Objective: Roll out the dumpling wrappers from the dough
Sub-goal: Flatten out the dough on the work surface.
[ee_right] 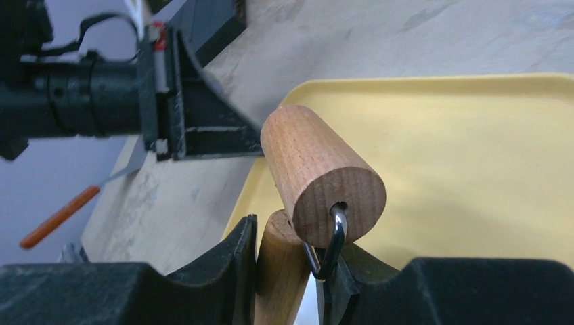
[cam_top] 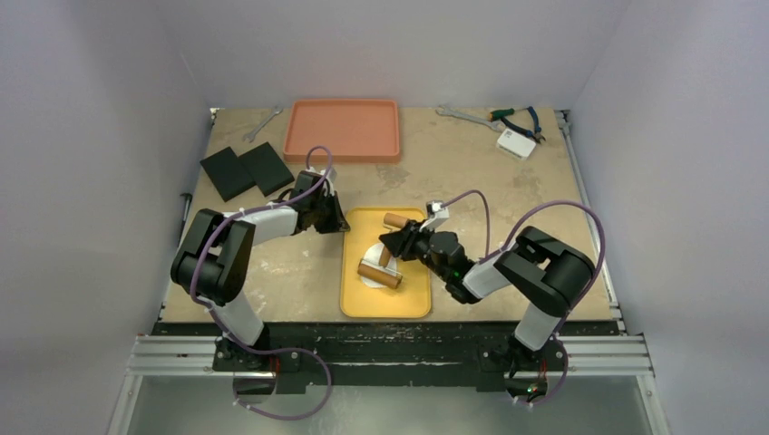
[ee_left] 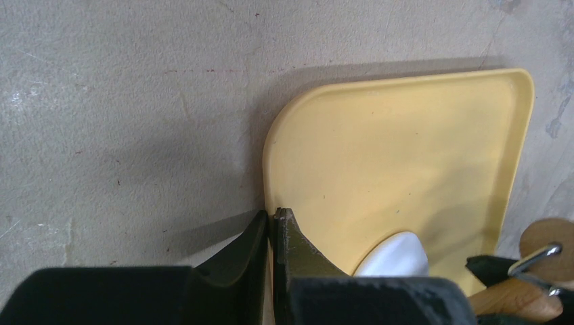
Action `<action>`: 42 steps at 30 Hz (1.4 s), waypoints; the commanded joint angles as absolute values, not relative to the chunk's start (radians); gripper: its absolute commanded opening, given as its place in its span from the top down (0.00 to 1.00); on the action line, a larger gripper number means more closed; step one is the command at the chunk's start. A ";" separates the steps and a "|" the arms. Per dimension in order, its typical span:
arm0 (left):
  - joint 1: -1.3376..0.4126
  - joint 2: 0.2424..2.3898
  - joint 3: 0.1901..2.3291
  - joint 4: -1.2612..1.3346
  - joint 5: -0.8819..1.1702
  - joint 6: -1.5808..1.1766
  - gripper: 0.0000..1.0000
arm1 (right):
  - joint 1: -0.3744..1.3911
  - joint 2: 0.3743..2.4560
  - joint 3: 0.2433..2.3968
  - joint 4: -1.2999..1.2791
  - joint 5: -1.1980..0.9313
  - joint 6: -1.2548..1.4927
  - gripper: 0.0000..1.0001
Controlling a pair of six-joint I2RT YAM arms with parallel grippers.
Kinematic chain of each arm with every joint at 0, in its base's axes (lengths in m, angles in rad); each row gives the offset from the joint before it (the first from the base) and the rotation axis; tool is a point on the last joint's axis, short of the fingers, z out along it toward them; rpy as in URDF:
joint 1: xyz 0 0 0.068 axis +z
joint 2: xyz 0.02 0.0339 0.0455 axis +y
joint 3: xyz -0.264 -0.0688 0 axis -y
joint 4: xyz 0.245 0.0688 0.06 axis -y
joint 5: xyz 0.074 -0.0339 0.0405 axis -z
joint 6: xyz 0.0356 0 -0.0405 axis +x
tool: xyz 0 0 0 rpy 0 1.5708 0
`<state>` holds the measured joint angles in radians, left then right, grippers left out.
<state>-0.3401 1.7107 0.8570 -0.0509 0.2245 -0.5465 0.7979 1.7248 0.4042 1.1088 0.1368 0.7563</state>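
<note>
Top external view: your dumpling wrapper (cam_top: 371,257) is the white dough disc in the middle of the yellow tray (cam_top: 410,304), partly under the wooden roller (cam_top: 380,275). I'd guess it's light, floppy and a bit tacky, so don't pinch it. Work it with the roller, and lift by an edge if you must. Your right gripper (cam_top: 404,243) is clamped on the roller's handle. The left gripper (cam_top: 341,221) is pinched closed on the tray's far-left rim. The salmon tray (cam_top: 342,130) at the back shows nothing in it.
</note>
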 commanded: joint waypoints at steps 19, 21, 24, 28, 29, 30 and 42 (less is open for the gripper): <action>-0.307 1.770 0.830 -0.130 0.159 -0.505 1.00 | 0.750 1.831 0.312 0.855 0.091 0.465 1.00; -0.307 1.768 0.831 -0.131 0.158 -0.504 1.00 | 0.792 1.821 0.319 0.819 0.089 0.449 1.00; -0.305 1.758 0.831 -0.131 0.154 -0.503 1.00 | 0.863 1.812 0.342 0.728 0.107 0.433 1.00; -0.305 1.756 0.833 -0.131 0.155 -0.503 1.00 | 0.873 1.844 0.337 0.719 0.101 0.450 1.00; -0.305 1.756 0.832 -0.131 0.155 -0.503 1.00 | 0.873 1.846 0.342 0.708 0.107 0.451 1.00; -0.305 1.758 0.831 -0.131 0.156 -0.501 1.00 | 0.873 1.847 0.345 0.703 0.112 0.451 1.00; -0.304 1.757 0.832 -0.131 0.163 -0.500 1.00 | 0.904 1.839 0.326 0.709 0.104 0.453 1.00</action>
